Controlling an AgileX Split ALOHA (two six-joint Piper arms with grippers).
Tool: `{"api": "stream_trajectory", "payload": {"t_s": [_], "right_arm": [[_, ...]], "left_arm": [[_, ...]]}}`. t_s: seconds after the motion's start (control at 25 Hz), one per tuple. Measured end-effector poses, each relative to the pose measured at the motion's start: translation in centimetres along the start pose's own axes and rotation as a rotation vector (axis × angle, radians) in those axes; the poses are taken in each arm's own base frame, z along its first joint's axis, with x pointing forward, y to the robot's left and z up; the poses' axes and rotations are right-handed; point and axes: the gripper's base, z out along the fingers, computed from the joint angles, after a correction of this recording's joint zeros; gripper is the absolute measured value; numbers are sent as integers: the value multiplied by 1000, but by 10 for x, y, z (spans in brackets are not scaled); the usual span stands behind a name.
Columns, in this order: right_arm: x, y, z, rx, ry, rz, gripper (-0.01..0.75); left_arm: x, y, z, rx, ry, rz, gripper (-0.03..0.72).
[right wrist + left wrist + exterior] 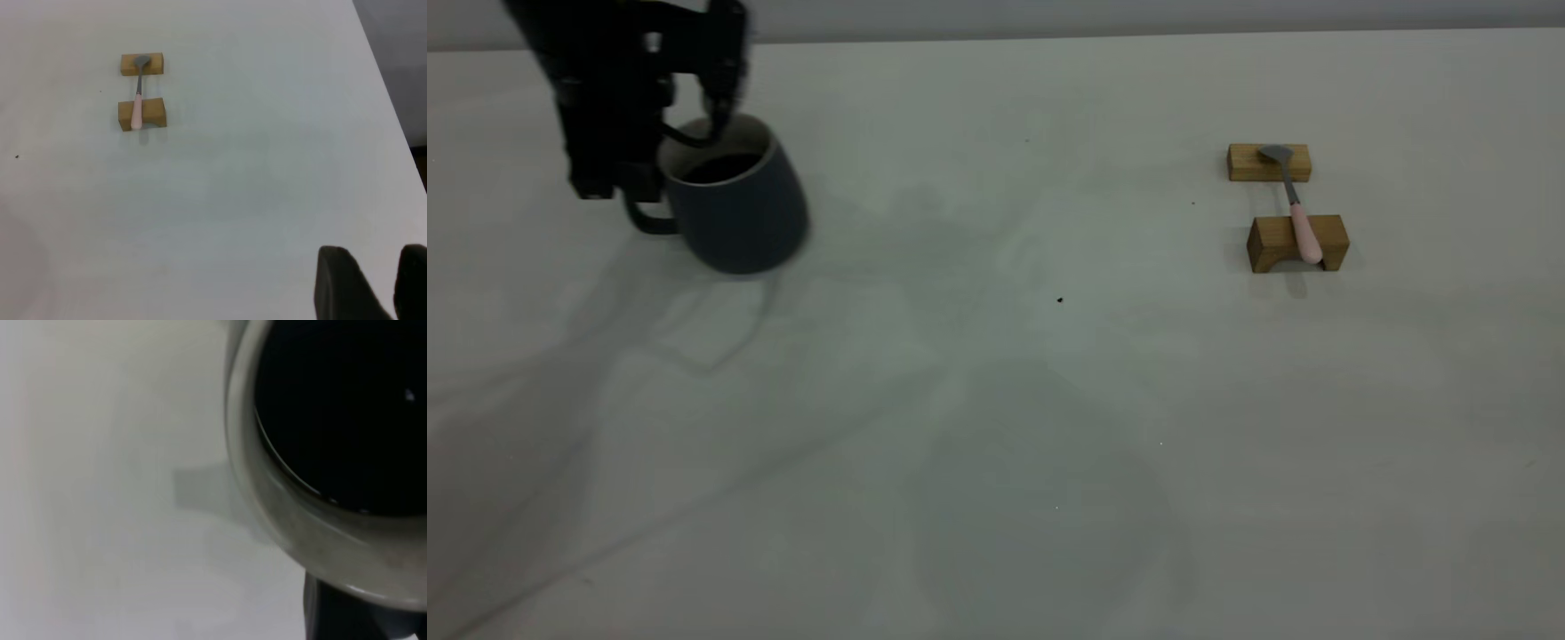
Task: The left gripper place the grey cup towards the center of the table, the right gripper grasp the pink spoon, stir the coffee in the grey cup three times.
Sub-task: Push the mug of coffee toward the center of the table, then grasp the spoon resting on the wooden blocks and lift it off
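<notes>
The grey cup point(738, 209) is at the table's point(996, 400) far left, tilted, with dark coffee point(720, 167) inside. My left gripper point(694, 133) is shut on its handle, both fingers outside the cup. The left wrist view is filled by the cup's pale rim point(267, 513) and the coffee point(340, 413), with a black finger point(340, 617) below. The pink spoon point(1303, 222) lies across two wooden blocks at the right, untouched. My right gripper point(393, 267) hangs open, well away from the spoon point(137, 110), and is outside the exterior view.
The spoon's bowl rests on the far tan block point(1270, 163) and its handle on the near arched block point(1296, 243). A small dark speck point(1059, 300) marks the table's middle. The table's side edge point(390, 100) runs close to the right gripper.
</notes>
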Motion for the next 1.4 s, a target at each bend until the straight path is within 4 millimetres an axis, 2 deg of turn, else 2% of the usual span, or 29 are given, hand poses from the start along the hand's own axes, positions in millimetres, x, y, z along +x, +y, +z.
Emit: {"api": "stream_trajectory", "payload": {"t_s": [0.16,0.6,0.76,1.04,1.12,1.24,1.4], "right_arm": [[0,0,0,0,0,0,237],[0,0,0,0,0,0,237],[0,0,0,0,0,0,237],[0,0,0,0,0,0,237],[0,0,0,0,0,0,237],[0,0,0,0,0,0,237],[0,0,0,0,-1,0,237]], "left_arm": [[-27,-6,-4,-6,-19,33,337],[-83,-21,-13,-37,-66,94,351],[-96,-25,-15,-48,-84,106,416],[-101,-27,-21,-34,-122,33,637],[-101,-22,-34,-40,-126,-11,664],[-98,-8,-72,-83,-144,-115,664],[-85,2,-145,-137,-174,-288,613]]}}
